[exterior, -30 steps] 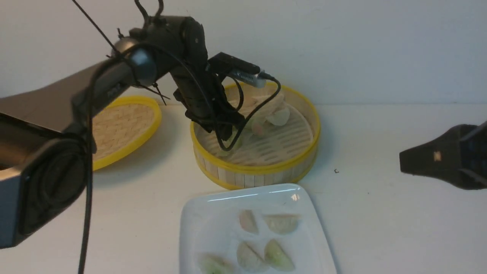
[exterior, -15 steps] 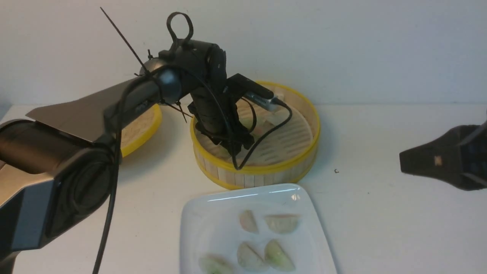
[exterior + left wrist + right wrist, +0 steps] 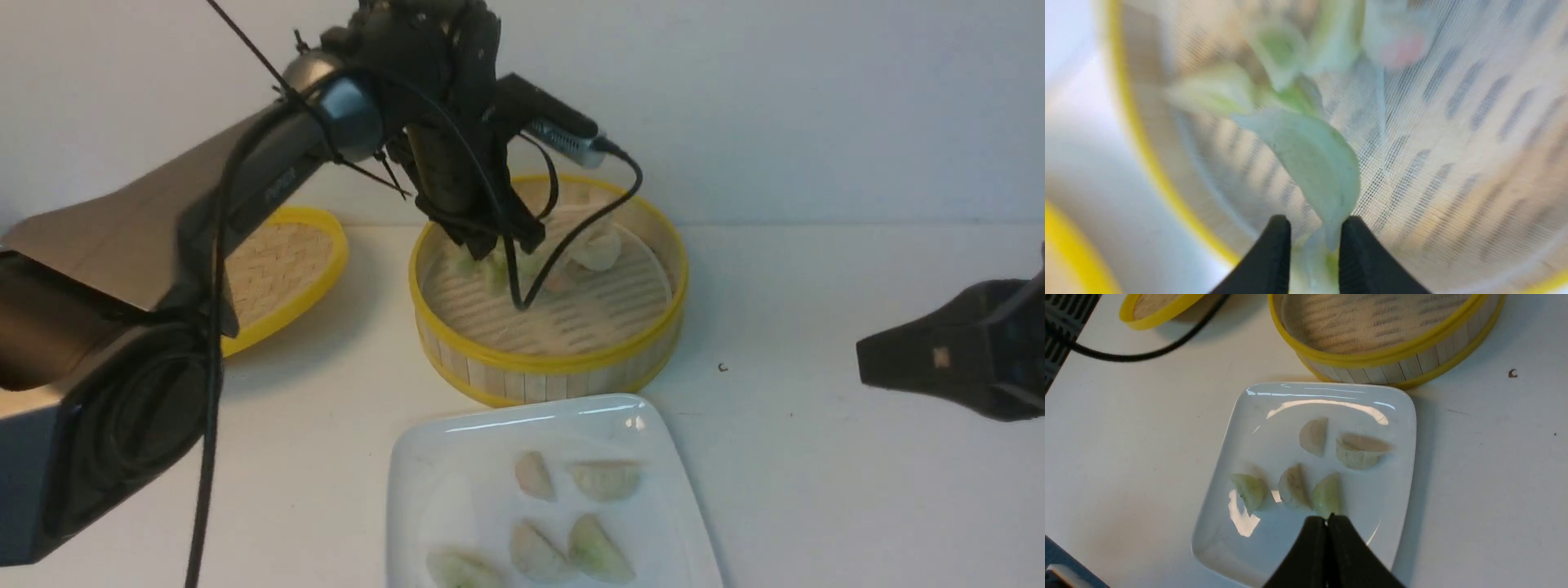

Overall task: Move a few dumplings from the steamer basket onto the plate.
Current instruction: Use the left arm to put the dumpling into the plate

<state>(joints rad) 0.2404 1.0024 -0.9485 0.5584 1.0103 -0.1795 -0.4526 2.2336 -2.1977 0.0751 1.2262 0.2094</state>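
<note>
My left claw [image 3: 1314, 239] pinched a pale green dumpling [image 3: 1310, 163] by its edge over the steamer basket [image 3: 555, 363], where other dumplings [image 3: 1216, 87] lay. My right claw [image 3: 1327, 523], pressed together and empty, hung to the right of the plate [image 3: 1241, 428] just beside the basket; five dumplings [image 3: 1314, 437] sat there.

Green dumpling [image 3: 1310, 163] between fingers [image 3: 1271, 257], over steamer basket [image 3: 555, 371], five on plate [image 3: 1241, 428]
</note>
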